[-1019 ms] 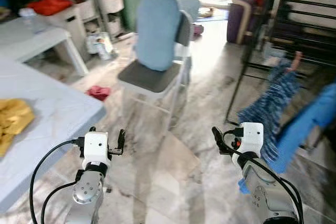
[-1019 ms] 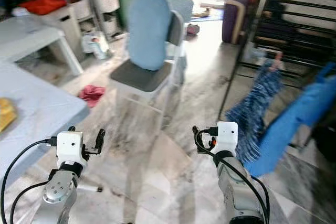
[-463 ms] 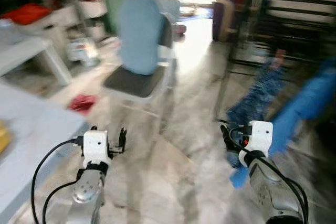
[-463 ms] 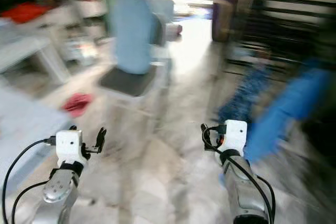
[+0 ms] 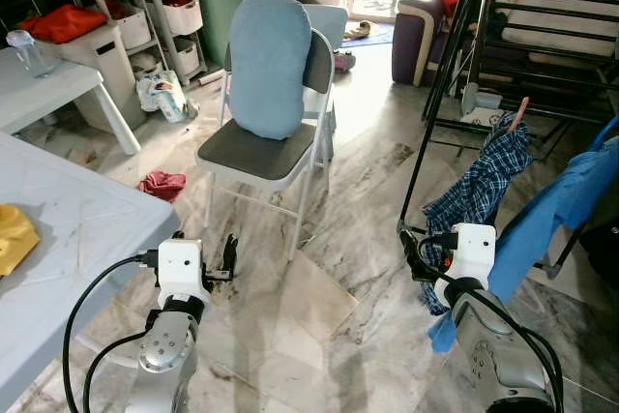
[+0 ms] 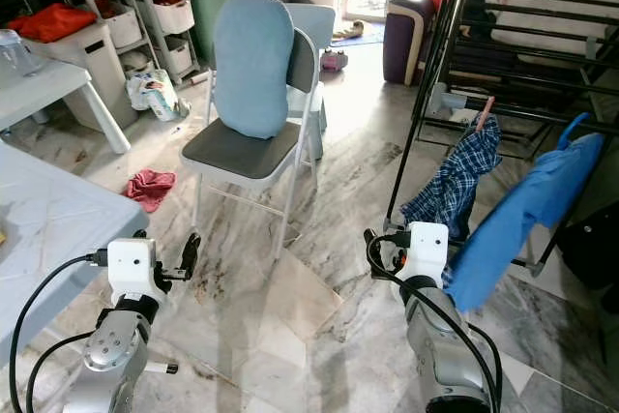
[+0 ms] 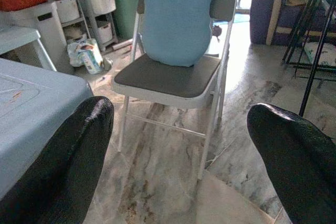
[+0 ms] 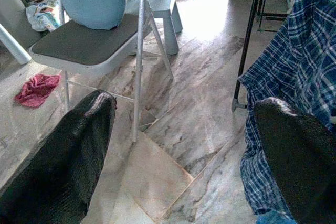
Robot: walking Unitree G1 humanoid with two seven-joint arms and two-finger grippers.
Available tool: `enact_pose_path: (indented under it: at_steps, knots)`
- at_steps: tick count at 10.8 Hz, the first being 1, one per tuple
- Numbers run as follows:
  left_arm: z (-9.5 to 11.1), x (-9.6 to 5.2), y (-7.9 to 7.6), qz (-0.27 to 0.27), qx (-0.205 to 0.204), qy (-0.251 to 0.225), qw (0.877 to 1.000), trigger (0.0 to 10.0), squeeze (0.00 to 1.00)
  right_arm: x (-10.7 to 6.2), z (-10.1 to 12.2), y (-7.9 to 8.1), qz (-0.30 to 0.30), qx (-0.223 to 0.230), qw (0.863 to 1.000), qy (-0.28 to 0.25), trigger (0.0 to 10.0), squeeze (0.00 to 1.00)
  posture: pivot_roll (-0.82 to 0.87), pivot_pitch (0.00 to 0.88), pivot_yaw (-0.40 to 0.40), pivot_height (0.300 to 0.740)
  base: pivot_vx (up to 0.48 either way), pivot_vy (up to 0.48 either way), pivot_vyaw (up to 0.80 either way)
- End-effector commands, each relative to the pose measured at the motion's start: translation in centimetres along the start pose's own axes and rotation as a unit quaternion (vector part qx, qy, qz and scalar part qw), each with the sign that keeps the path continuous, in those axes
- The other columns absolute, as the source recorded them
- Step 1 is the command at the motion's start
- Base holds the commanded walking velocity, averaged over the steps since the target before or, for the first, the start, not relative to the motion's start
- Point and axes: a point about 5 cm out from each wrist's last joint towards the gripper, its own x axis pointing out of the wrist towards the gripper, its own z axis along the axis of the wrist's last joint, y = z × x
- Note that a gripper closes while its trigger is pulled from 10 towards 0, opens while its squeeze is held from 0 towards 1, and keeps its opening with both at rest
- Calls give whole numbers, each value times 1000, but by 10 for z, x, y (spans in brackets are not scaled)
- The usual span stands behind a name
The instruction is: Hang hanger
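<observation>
A black metal drying rack (image 5: 453, 45) stands at the right. A blue-and-white plaid shirt (image 5: 481, 184) and a bright blue shirt (image 5: 553, 212) hang from it. A pink hanger hook shows at the top of the plaid shirt. My left gripper (image 5: 204, 243) is held just above table height beside the table's corner, open and empty; its fingers (image 7: 58, 166) frame the folding chair (image 7: 168, 77). My right gripper (image 5: 433, 245) hovers just left of the plaid shirt (image 8: 294, 77), open with nothing between its fingertips (image 8: 63, 150).
A grey folding chair (image 5: 263, 150) with a pale blue cushion (image 5: 269, 63) stands ahead. The corner of a light table (image 5: 77, 224) with a yellow cloth (image 5: 12, 235) is at the left. A red rag (image 5: 162, 183) lies on the floor. Shelves (image 5: 169, 7) and a purple sofa (image 5: 414, 38) are behind.
The whole picture shifted and blurred as the camera moved, and it is now steady and sharp. Both grippers keep the same open pose in front of me.
</observation>
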Motion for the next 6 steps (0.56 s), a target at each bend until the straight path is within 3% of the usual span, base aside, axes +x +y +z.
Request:
enact_pose_path:
  at_steps: [1, 6]
  knots:
    - [-3, -1, 0, 3, -9, 9, 1000, 10000, 0, 3, 5, 3, 7, -2, 1000, -5, 10000, 0, -70, 0, 9, 740, 0, 0, 0]
    - [-4, 3, -3, 8, -25, 20, 999, 10000, 0, 4, 6, 1, 2, -12, 1000, -2, 10000, 0, -75, 0, 5, 740, 0, 0, 0]
